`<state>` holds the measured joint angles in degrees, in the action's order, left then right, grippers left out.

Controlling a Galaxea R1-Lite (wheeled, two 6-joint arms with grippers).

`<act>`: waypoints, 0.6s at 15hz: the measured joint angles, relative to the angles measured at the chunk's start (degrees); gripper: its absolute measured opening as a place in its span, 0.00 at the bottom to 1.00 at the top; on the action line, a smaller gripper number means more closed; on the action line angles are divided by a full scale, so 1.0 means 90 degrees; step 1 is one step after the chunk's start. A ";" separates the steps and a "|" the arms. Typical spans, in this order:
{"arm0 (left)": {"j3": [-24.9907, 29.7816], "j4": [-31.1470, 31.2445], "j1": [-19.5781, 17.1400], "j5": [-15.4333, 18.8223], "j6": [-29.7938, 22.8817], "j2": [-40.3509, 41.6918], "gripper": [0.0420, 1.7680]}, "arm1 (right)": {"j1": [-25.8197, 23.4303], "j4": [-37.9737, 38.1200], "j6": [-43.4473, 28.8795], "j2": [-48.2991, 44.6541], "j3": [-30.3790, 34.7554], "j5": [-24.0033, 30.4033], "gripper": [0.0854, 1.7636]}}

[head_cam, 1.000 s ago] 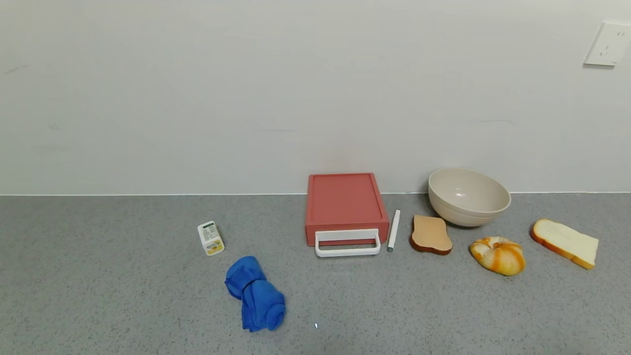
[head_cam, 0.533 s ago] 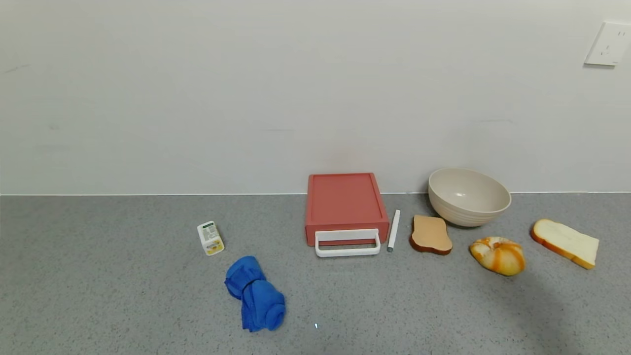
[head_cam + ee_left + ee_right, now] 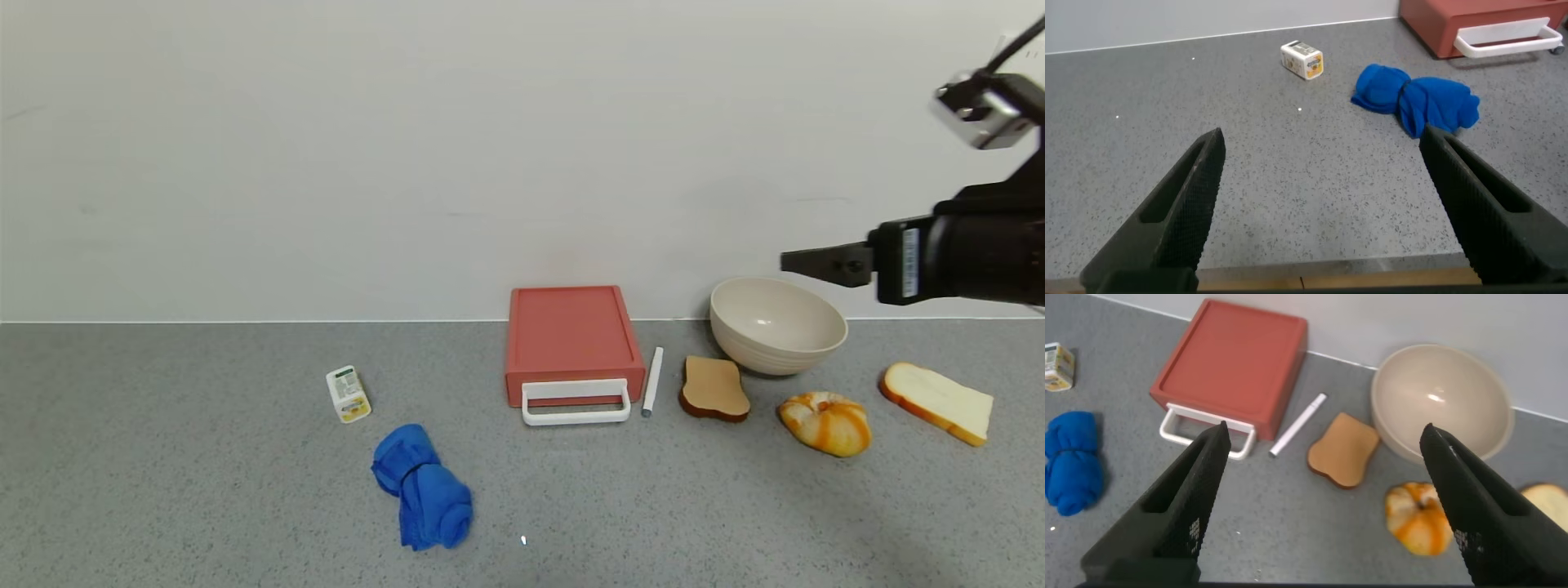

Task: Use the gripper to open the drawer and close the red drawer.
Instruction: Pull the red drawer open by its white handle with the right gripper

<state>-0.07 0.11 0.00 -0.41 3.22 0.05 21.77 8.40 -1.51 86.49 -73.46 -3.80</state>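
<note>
We hold our right gripper high with its fingers spread wide, above the beige bowl. The red drawer sits shut in its case, below and to the gripper's left (white handle facing us). Our left gripper, also wide, hovers off the counter's front edge.

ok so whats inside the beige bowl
The beige bowl looks empty: both the head and right wrist views show only its bare inner wall with a small glint. The red drawer is shut, so its inside is hidden. The right gripper hangs open above the counter.
</note>
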 joint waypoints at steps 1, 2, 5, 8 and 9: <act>0.0000 0.0000 0.0000 0.0000 0.0000 0.0000 0.97 | 0.0221 0.0007 -0.0112 0.0396 -0.0248 -0.0104 0.97; 0.0000 0.0000 0.0000 0.0001 0.0000 0.0000 0.97 | 0.0425 0.0024 -0.0195 0.0744 -0.0465 -0.0229 0.97; -0.0003 -0.0001 0.0000 0.0001 0.0003 0.0000 0.97 | 0.1103 0.0027 -0.0615 0.1647 -0.0992 -0.0691 0.97; -0.0003 -0.0001 0.0000 0.0000 0.0003 0.0000 0.97 | 0.1703 0.0009 -0.1333 0.2370 -0.1200 -0.1289 0.97; -0.0003 -0.0001 0.0000 0.0000 0.0003 0.0003 0.97 | 0.1846 0.0009 -0.1593 0.2603 -0.1258 -0.1491 0.97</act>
<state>-0.10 0.10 0.00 -0.41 3.24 0.07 38.39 8.48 -15.85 109.92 -84.79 -17.23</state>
